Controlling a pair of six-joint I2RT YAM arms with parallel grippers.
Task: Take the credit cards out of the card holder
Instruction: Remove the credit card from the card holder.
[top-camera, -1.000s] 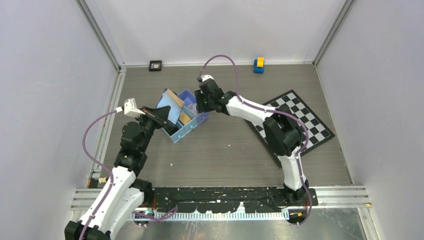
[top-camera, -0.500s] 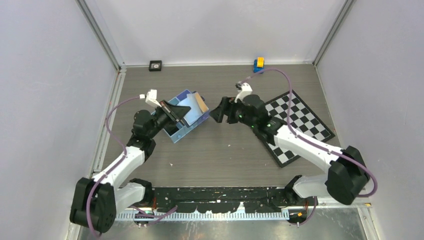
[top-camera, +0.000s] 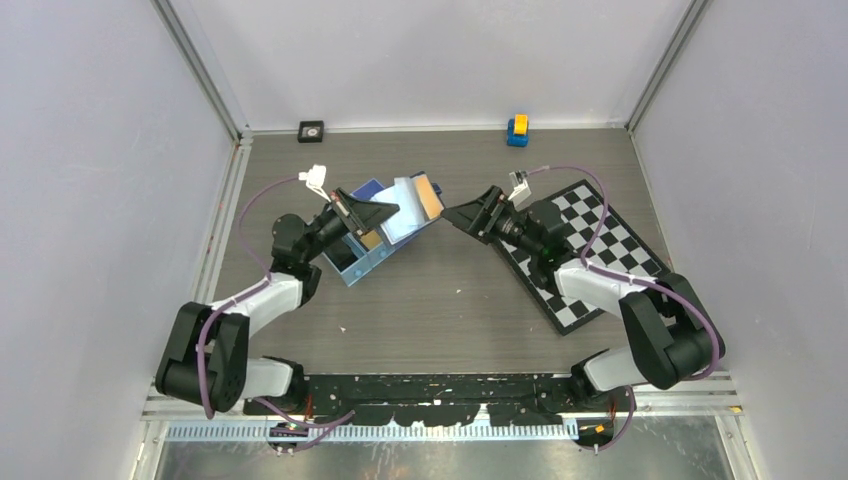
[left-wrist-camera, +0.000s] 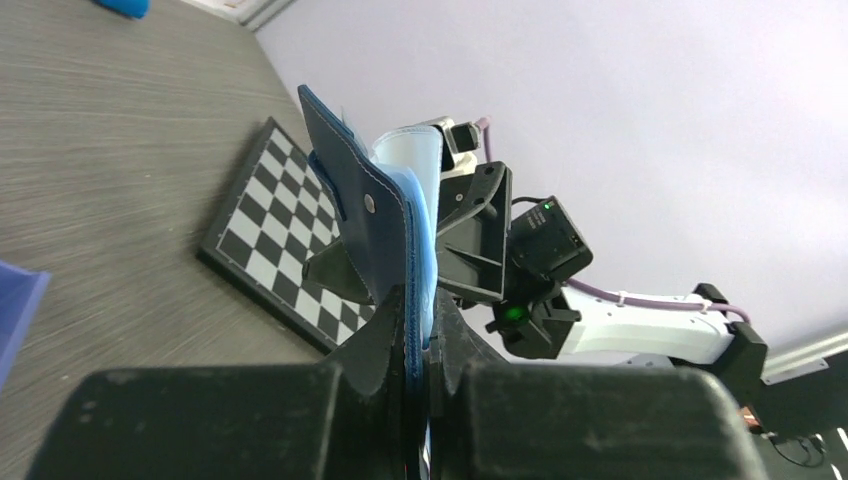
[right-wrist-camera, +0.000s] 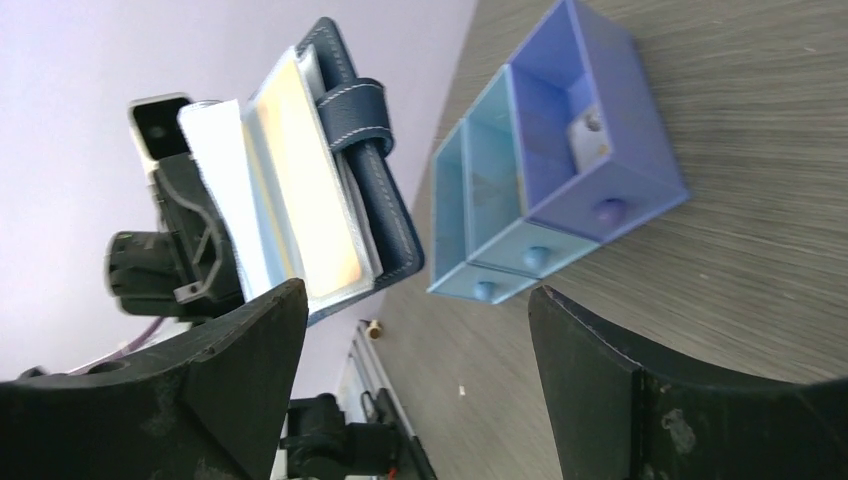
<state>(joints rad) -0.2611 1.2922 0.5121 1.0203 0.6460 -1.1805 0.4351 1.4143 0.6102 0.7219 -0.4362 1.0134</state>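
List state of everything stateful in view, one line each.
card holder: open, held up off the table
orange-gold credit card: seated in the holder's sleeve
left gripper: jaws shut on card holder's edge
right gripper: jaws open, empty, apart from the holder
tray: upright on table
chessboard: flat on table

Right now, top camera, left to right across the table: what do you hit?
small black square object → card holder → right gripper, fingers apart → checkerboard mat
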